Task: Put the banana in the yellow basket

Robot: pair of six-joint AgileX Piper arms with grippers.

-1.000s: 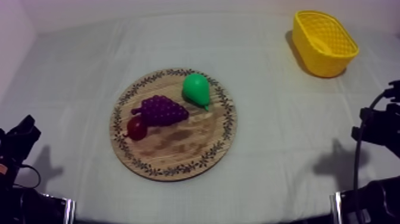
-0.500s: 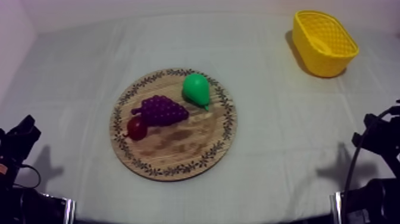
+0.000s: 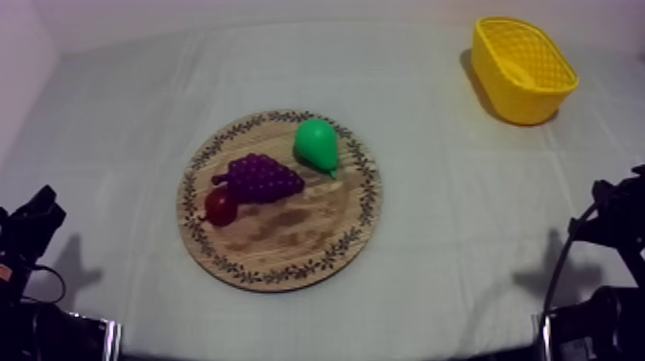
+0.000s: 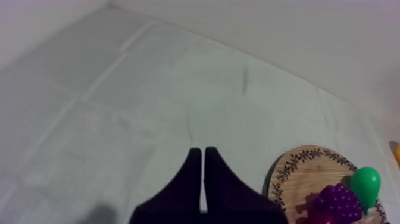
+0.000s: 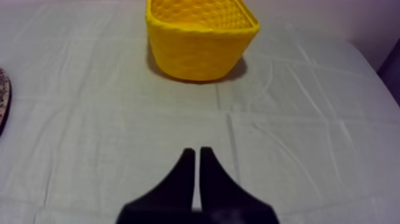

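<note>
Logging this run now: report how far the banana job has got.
Done, it seems: the wooden board holds just the pear, the grapes and the small red fruit, so the banana is off it. In hand: nothing; the left gripper and the right gripper are both shut on nothing. Left: confirming the drop, since I cannot tell what lies inside the yellow basket.
</note>
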